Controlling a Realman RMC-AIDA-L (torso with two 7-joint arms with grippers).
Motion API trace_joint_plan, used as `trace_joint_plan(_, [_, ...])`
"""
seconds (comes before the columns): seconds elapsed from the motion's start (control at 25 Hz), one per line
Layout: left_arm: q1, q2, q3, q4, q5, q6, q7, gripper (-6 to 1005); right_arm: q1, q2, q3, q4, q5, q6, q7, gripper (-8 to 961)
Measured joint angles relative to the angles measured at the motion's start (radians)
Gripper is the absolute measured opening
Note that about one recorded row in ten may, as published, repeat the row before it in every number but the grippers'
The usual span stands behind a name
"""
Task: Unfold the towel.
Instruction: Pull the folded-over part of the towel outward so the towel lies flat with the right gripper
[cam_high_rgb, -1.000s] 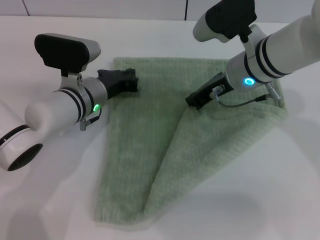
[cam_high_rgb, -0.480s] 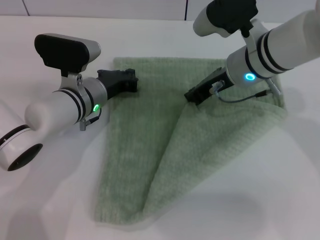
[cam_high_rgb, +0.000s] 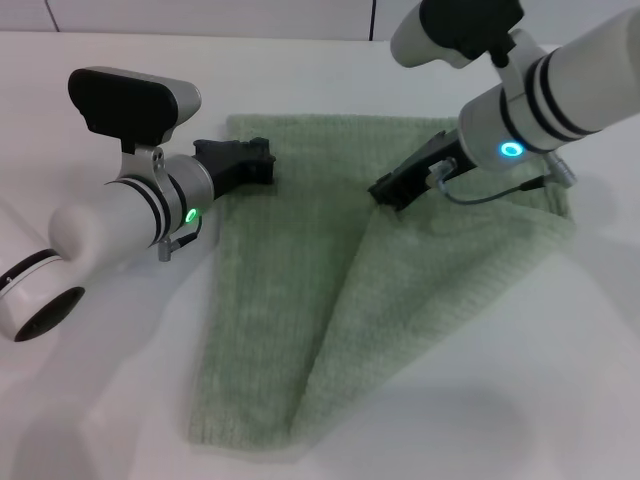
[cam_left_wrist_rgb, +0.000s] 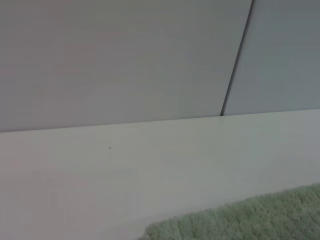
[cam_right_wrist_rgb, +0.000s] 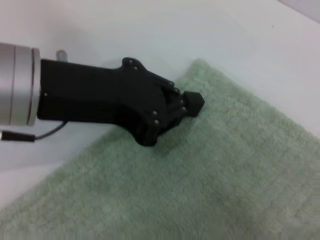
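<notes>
The towel (cam_high_rgb: 270, 300) is pale green terry cloth lying on the white table, with its right part folded over in a diagonal flap (cam_high_rgb: 450, 280). My right gripper (cam_high_rgb: 382, 190) is at the flap's tip near the towel's middle, shut on that corner and holding it just off the cloth. My left gripper (cam_high_rgb: 265, 165) is shut, its tip resting on the towel near the far left corner. The right wrist view shows the left gripper (cam_right_wrist_rgb: 194, 102) with its fingers together on the towel (cam_right_wrist_rgb: 225, 175). The left wrist view shows only the towel's edge (cam_left_wrist_rgb: 250, 220).
The white table (cam_high_rgb: 560, 380) extends around the towel on all sides. A wall with a dark vertical seam (cam_left_wrist_rgb: 235, 60) stands behind the table's far edge. A cable (cam_high_rgb: 500, 192) loops off my right wrist above the flap.
My right gripper has moved slightly up and away, and the flap's tip has gone with it. The left arm has not moved.
</notes>
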Motion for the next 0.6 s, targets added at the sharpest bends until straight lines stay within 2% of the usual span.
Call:
trace_joint_plan(0.32, [0.0, 0.0, 0.0, 0.0, 0.0, -0.001, 0.011, -2, -0.048, 0.001, 0.022, -0.181, -0.103, -0.156, 0.024, 68])
trace_joint_plan(0.4, [0.0, 0.0, 0.0, 0.0, 0.0, -0.001, 0.011, -2, -0.063, 0.0, 0.03, -0.281, -0.126, -0.246, 0.025, 68])
trace_joint_plan(0.6, [0.0, 0.0, 0.0, -0.001, 0.0, -0.001, 0.012, -2, -0.068, 0.0, 0.037, -0.341, -0.142, -0.311, 0.027, 68])
